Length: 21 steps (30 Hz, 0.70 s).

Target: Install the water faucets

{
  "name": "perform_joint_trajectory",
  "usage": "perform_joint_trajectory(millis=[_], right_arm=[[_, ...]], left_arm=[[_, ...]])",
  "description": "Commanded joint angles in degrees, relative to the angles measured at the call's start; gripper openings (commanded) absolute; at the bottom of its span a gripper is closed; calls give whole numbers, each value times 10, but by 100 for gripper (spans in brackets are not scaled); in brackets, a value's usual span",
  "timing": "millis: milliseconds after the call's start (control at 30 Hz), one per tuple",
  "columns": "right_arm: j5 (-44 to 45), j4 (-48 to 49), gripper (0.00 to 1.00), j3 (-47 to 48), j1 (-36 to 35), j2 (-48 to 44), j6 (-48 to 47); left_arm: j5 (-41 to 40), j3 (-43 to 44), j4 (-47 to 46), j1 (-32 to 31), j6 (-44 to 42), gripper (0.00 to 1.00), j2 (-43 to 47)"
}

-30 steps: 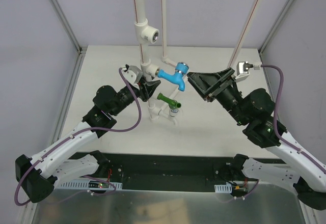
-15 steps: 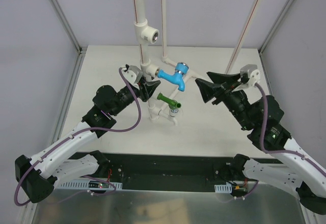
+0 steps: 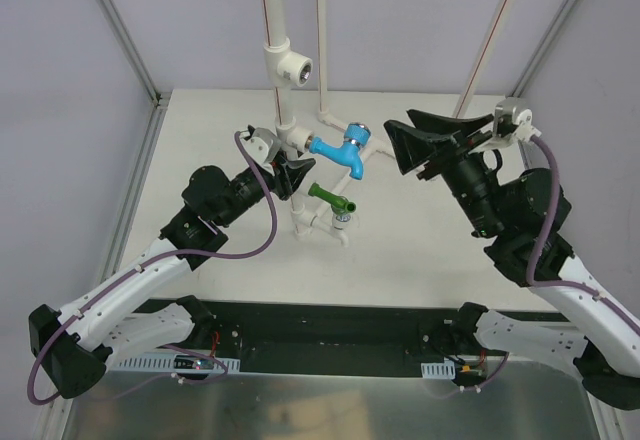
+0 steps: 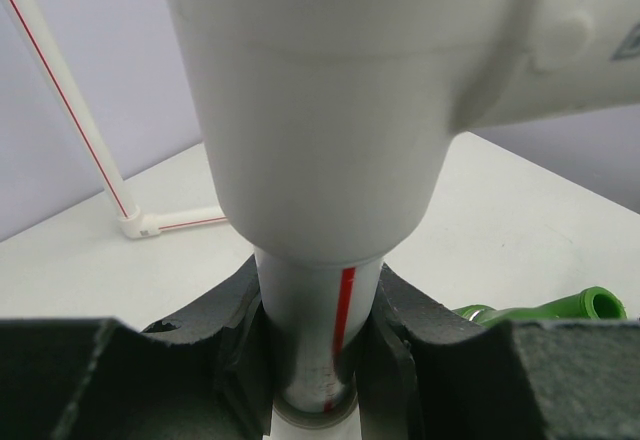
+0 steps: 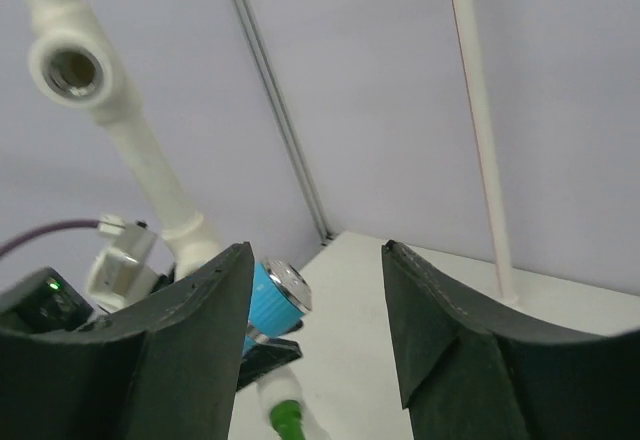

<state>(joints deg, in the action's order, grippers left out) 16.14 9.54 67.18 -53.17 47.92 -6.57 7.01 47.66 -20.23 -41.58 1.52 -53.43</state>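
Blue faucet (image 3: 340, 150): seated in a side socket of the white pipe stand (image 3: 283, 110), mid-height, sticking out to the right. Shiny round top (image 3: 358, 130) up, spout bent downward. Right wrist view catches the same blue faucet (image 5: 265, 295) low between that tool's fingers, well beyond them and not touched.

Green faucet (image 3: 330, 198): lower on the same stand, just below and in front of the blue one, angled out toward the near right. Its end meets a white fitting (image 3: 338, 224) near the desk (image 3: 420, 250). Cannot tell whether it is screwed home. Its round green end (image 4: 590, 305) shows at the right edge of the left wrist view.

Left tool (image 3: 292, 173): pinching the upright pipe of the stand, just under the socket that carries the blue faucet. Left wrist view confirms it: dark fingers (image 4: 245, 350) pressed against both sides of the red-striped pipe (image 4: 320, 330), with the thick white tee (image 4: 320, 110) directly above.

Right tool (image 3: 415, 150): in the air to the right of the blue faucet, apart from it, pointing toward it. Fingers (image 5: 190, 300) spread wide, nothing between them.

Higher on the stand, another tee (image 3: 290, 65) has an open round socket facing right. Thin white red-striped rods (image 3: 490, 45) lean at the back of the enclosure.
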Motion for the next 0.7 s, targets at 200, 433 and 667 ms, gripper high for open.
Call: perform_joint_trajectory(millis=[200, 433, 667], right_arm=[[14, -74, 29, 127, 2, 69, 119], [-15, -93, 2, 154, 2, 102, 110], [-46, -93, 1, 168, 2, 120, 107]], left_arm=[[17, 13, 40, -9, 54, 0, -3], [-4, 6, 31, -8, 63, 0, 1], [-6, 5, 30, -9, 65, 0, 1]])
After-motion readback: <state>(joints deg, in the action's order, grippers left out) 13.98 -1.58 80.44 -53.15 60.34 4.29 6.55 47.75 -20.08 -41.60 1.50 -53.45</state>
